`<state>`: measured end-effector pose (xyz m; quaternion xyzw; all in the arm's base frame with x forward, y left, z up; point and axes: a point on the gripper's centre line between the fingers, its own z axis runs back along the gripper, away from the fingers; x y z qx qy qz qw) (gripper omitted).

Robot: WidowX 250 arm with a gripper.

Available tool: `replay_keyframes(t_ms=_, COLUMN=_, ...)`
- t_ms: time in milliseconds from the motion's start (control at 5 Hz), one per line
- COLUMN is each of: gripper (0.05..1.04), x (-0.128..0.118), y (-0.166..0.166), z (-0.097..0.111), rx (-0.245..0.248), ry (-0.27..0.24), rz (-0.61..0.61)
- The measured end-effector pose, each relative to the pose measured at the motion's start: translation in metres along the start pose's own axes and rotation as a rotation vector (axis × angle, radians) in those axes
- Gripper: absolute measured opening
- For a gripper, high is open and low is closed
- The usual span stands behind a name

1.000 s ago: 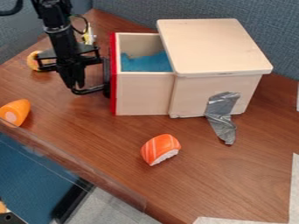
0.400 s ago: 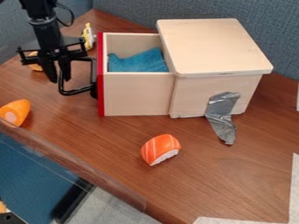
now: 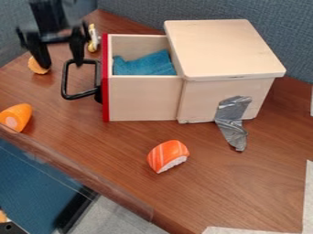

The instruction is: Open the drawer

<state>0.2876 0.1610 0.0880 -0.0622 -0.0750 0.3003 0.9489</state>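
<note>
- In the camera view, the gripper (image 3: 62, 66) hangs at the upper left, its two fingers spread well apart with nothing between them.
- One finger's tip appears at the top corner of the black handle (image 3: 65, 84); whether the two touch, I cannot tell.
- The drawer (image 3: 142, 98) stands open, drawn out from the left side of the pale wooden box (image 3: 223, 50), with part of its inside showing.
- Its red front (image 3: 105, 87) faces left, and the handle sticks out from it as a squared loop.
- Inside the drawer lies a crumpled blue cloth (image 3: 149, 65), reaching to the edge of the box's lid.
- A strip of grey tape (image 3: 231, 116) is stuck to the near side of the box, its lower end trailing down to the bench (image 3: 110, 157).
- In front of the box, on the bench, is an orange-and-white toy sushi piece (image 3: 168, 156).
- At the left edge of the bench lies an orange toy piece (image 3: 17, 115) with a paler round end.
- Behind it, close to the gripper's other finger, is a small round orange-brown thing (image 3: 37, 67).
- A small yellow-and-white thing (image 3: 93, 39) sits behind the handle, near the drawer's red front.
- Blue-grey fabric panels (image 3: 131, 13) stand behind the bench.
</note>
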Motion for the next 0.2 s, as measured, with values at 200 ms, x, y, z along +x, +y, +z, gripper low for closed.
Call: replay_keyframes(t_ms=200, gripper=1.001, x=-0.0028, y=0.0087, z=0.0466, rx=-0.022, ry=-0.014, rz=-0.135)
